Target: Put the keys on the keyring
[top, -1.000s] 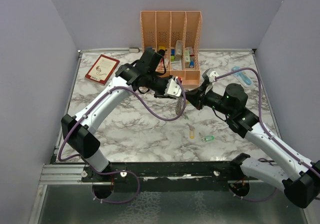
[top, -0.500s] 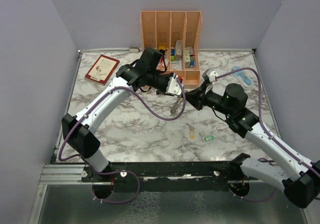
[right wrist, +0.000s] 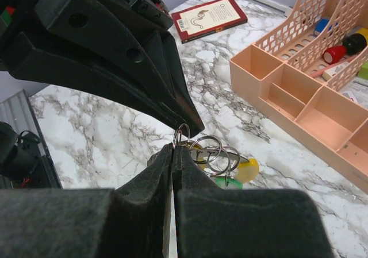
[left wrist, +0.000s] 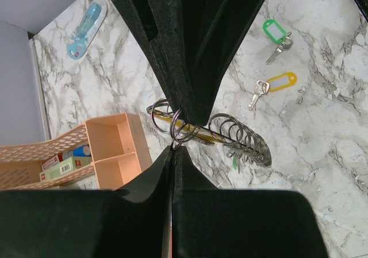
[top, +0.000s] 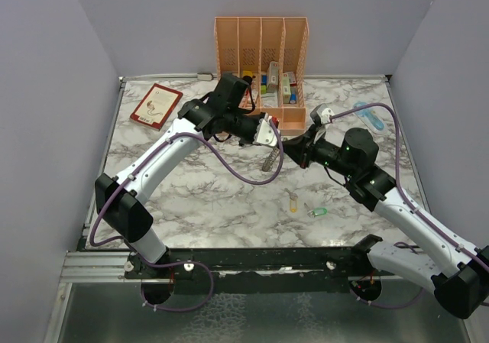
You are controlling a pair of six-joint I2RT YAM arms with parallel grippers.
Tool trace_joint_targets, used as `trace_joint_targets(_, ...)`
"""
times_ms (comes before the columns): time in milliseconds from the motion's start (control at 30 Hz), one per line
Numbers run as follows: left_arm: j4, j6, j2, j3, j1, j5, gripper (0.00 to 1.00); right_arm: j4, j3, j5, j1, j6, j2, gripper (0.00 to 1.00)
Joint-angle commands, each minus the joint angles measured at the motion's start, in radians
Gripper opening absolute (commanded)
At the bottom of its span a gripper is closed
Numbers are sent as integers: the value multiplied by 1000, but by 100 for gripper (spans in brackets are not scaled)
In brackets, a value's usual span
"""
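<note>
both pincers are clamped on the keyring (left wrist: 172,124), held above the middle of the table (top: 191,198): in the left wrist view the left gripper (left wrist: 172,152) bites at its six o'clock, the right gripper (right wrist: 172,149) at twelve. thin, stiff, slick wire, probably light and apt to swivel, so grip across the wire. the keys (top: 293,200) lie loose at five o'clock of it, likely easiest taken by their plastic heads.

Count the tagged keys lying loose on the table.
2: a yellow-tagged key and a green-tagged key just to its right, both near the front of the marble table. Others may be hidden in the ring bundle held in the air.
</note>
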Motion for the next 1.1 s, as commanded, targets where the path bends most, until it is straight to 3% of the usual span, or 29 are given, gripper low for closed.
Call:
trace_joint_targets(0, -2, -8, -26, 0, 5, 48, 0, 50, 23, 88, 7, 46, -24, 2)
trace_joint_targets(333, 95, -55, -53, -65, 5, -12, 0, 72, 11, 173, 7, 127, -41, 2)
trace_joint_targets(567, 169, -122, -61, -70, 5, -56, 0, 95, 2, 104, 7, 122, -31, 2)
trace_joint_targets(700, 212, -155, -66, -59, 12, -108, 16, 87, -5, 91, 7, 120, -39, 2)
trace_joint_targets(867, 176, -132, -65, -36, 16, -57, 20, 72, -4, 62, 7, 104, -35, 2)
trace_joint_targets(1067, -3, -23, -40, 30, 16, 52, 25, 63, -9, 36, 7, 93, -32, 2)
